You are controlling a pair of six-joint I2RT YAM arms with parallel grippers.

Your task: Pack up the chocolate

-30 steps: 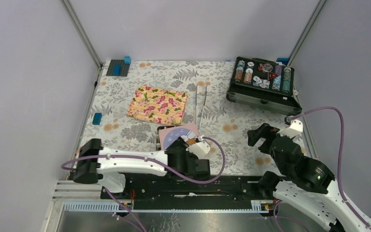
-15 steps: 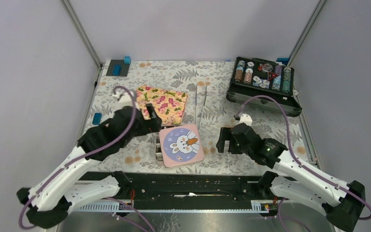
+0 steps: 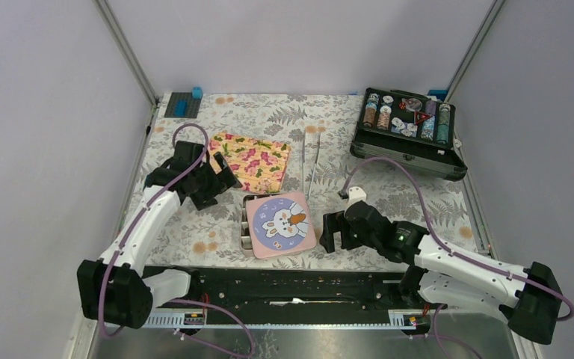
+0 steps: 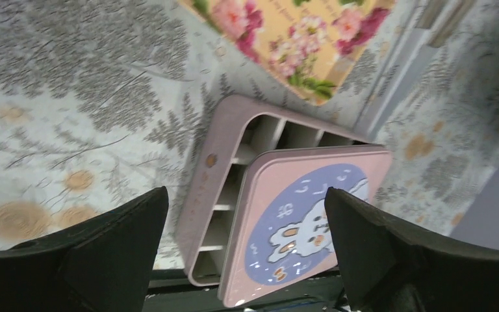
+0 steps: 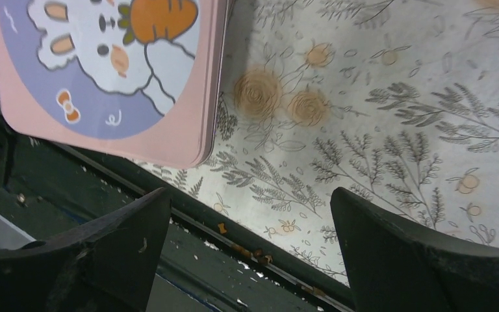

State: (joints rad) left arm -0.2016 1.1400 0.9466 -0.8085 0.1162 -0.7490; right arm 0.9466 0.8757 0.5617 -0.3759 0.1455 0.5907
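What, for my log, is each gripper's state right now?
Left gripper: open, holding nothing.
Right gripper: open, holding nothing.

no readable text (lid (image 3: 282, 224) just cartoon art)

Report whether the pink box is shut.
Not shut: the bunny lid sits askew on the pink box, leaving some grid compartments uncovered.

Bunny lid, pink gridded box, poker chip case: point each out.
bunny lid (image 3: 283, 224), top external view, rabbit print.
pink gridded box (image 4: 200, 195), left wrist view, outer wall.
poker chip case (image 3: 411, 158), top external view, front wall.
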